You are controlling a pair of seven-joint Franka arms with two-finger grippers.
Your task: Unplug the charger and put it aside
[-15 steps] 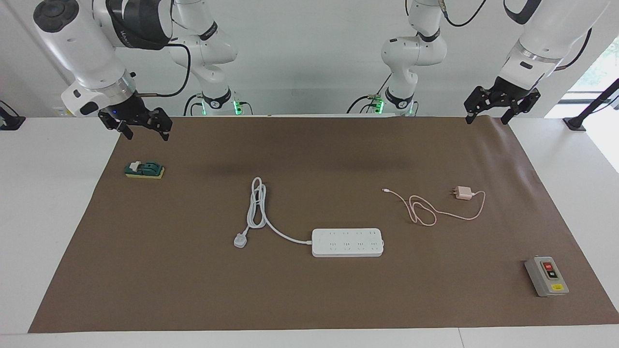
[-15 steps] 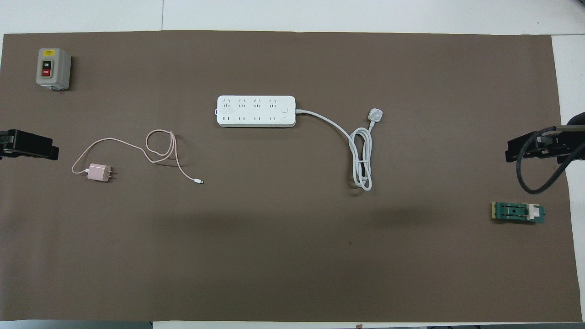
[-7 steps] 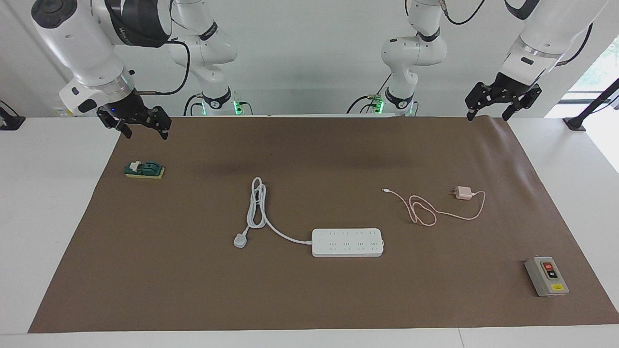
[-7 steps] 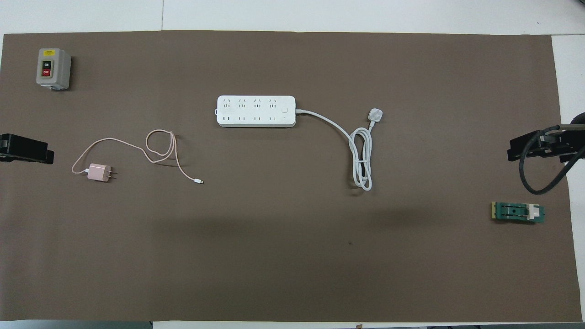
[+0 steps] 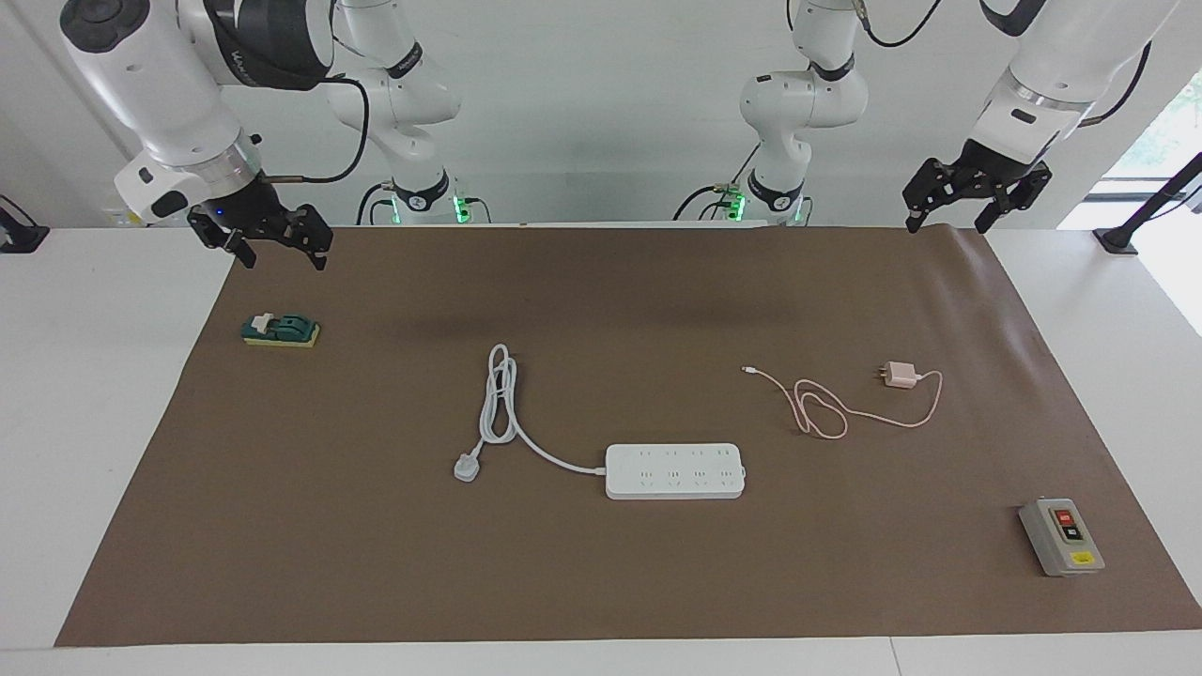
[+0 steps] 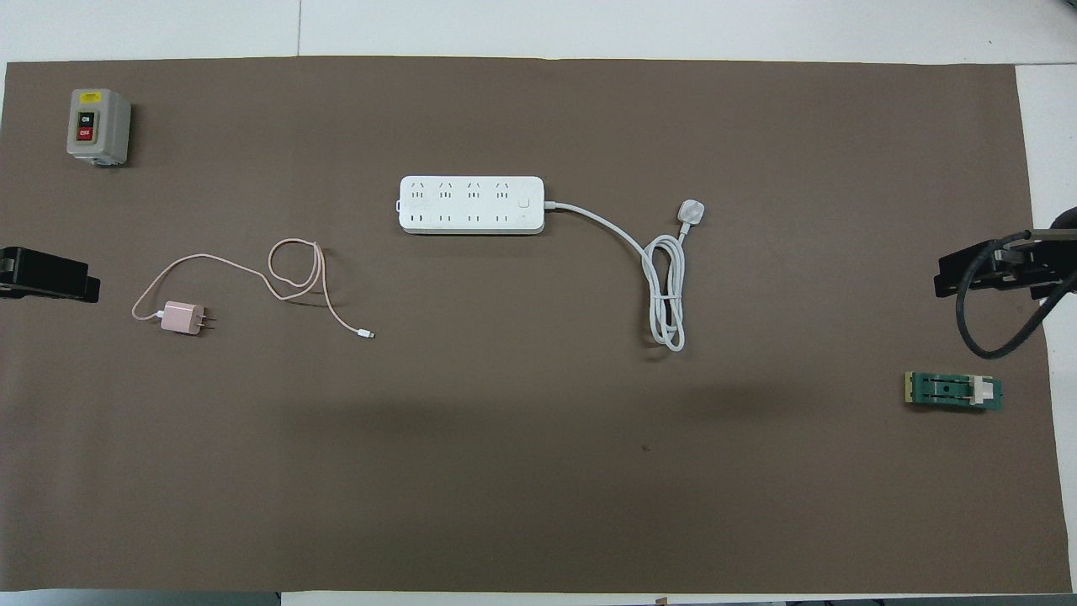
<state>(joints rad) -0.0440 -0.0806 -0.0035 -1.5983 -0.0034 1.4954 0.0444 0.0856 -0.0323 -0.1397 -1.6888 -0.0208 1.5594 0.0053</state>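
Lying unplugged beside the power strip [image 5: 674, 470], the charger [image 5: 903, 375] is risking cable-snagging; left hand [image 5: 975, 192] and right hand [image 5: 272, 239] are being held released.

On our worktop mat [image 5: 601, 582]: power strip [image 5: 675, 470] mid-mat; charger [image 5: 902, 375] nearer the robots, toward the left arm's end, unplugged; switch box [image 5: 1061, 536] farthest out at that end; knife switch [image 5: 281, 330] at the right arm's end.

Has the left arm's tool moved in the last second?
No. The left tool has stayed still, hanging over the brown mat's edge nearest the robots.
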